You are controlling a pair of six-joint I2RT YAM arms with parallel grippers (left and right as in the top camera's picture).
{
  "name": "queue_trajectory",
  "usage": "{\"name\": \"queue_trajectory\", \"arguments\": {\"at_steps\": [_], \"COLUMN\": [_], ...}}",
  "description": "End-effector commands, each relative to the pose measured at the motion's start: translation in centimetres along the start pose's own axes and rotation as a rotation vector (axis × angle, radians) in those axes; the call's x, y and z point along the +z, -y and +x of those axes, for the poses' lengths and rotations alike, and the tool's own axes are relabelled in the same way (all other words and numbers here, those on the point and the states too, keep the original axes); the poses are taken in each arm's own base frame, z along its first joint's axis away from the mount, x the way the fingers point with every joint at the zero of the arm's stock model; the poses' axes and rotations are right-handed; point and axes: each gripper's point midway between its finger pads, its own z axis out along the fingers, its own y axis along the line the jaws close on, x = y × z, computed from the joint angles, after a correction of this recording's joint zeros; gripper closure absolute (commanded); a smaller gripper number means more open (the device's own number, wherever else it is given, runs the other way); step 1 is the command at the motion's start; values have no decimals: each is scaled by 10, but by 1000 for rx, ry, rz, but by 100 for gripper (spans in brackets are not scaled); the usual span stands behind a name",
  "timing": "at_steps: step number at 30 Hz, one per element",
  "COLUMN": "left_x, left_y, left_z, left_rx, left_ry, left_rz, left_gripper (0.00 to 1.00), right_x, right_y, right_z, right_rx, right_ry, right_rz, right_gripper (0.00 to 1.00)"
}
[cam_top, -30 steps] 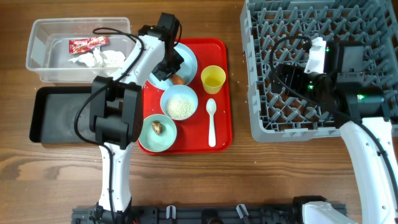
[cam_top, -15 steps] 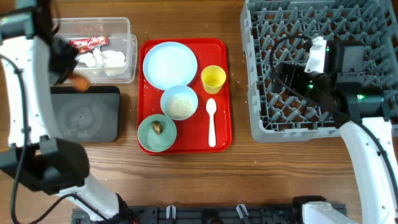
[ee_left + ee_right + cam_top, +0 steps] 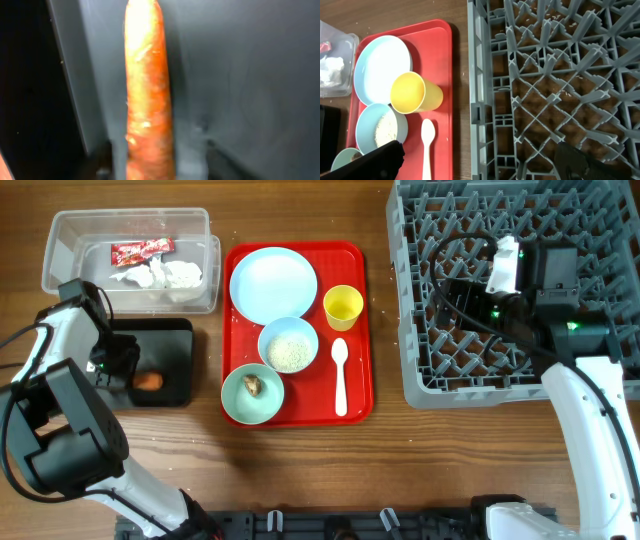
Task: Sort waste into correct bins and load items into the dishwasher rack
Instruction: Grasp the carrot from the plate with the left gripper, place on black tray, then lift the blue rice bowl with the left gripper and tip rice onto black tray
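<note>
Nearest me on the red tray point(image 3: 355, 395) I count one pale green bowl point(image 3: 236, 406) holding a small brown lump point(image 3: 253, 385), and one white plastic spoon point(image 3: 340, 375). Left of them, the overhead view places the carrot piece point(image 3: 148, 381) within the shallow black tray point(image 3: 178, 340). Only the left wrist view shows the left fingers point(image 3: 119, 162) opening around both its glossy, tapered sides. Farther on I see one light blue bowl point(image 3: 270, 332) of rice grains point(image 3: 290, 353), one yellow cup point(image 3: 342, 307) and one round plate point(image 3: 273, 284). Farther left is the clear tub point(image 3: 60, 240), holding one red wrapper point(image 3: 140, 249) and crumpled tissue point(image 3: 170, 274). The right wrist view shows the right fingers point(image 3: 375, 162) spread wide and empty over the grey lattice rack point(image 3: 540, 100).
</note>
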Motion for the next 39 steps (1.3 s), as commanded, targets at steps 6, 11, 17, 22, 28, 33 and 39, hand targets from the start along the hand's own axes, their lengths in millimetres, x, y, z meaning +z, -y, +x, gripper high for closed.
{"name": "queue_trajectory", "arguments": {"at_steps": [6,11,17,22,28,33,39], "left_x": [-101,-214,-205,-156,-93,-67,-50], "left_y": [32,65,86,77,58,67,65], "left_z": [-23,39,219,330,383,373,368], "left_rx": [227,742,1404,1680,1861,1775,1727], "left_ry": [81,192,146,62,77,135,148], "left_rz": [186,523,547,473,294,203,194], "left_gripper": [3,3,4,6,18,40,84], "right_x": [1,1,1,1,1,1,1], "right_y": [0,-2,-2,-2,-1,-1,-1], "right_z": [-7,-9,-8,-8,-7,-6,-6], "right_rx": [4,2,2,2,2,3,3], "right_ry": [15,23,21,21,15,12,11], "right_rz": [3,-7,-7,-7,-5,-4,-4], "right_gripper": [0,0,0,0,0,0,1]}}
